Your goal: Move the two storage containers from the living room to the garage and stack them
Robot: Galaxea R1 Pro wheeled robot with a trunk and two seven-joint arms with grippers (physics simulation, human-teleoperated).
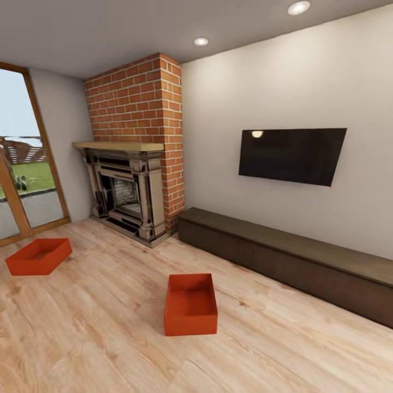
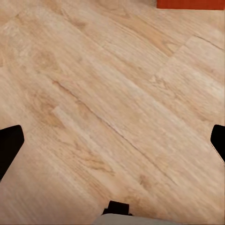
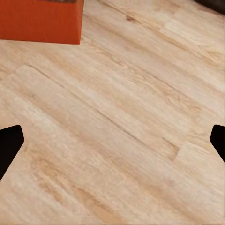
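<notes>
Near container (image 1: 190,304) lies dead ahead, long axis pointing away; its wall is seen nearer the right gripper (image 3: 112,140); both grippers' fingers spread, empty

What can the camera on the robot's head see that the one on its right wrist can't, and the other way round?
The head view takes in the room: a brick fireplace, a wall TV, a long dark cabinet, a glass door, and both orange-red containers whole, the nearer container and the farther container by the door.

The right wrist view adds the right gripper, its dark fingertips spread wide at the picture's edges.

Both show the light wood-plank floor and an orange-red container; the wrist view catches just one corner.
</notes>
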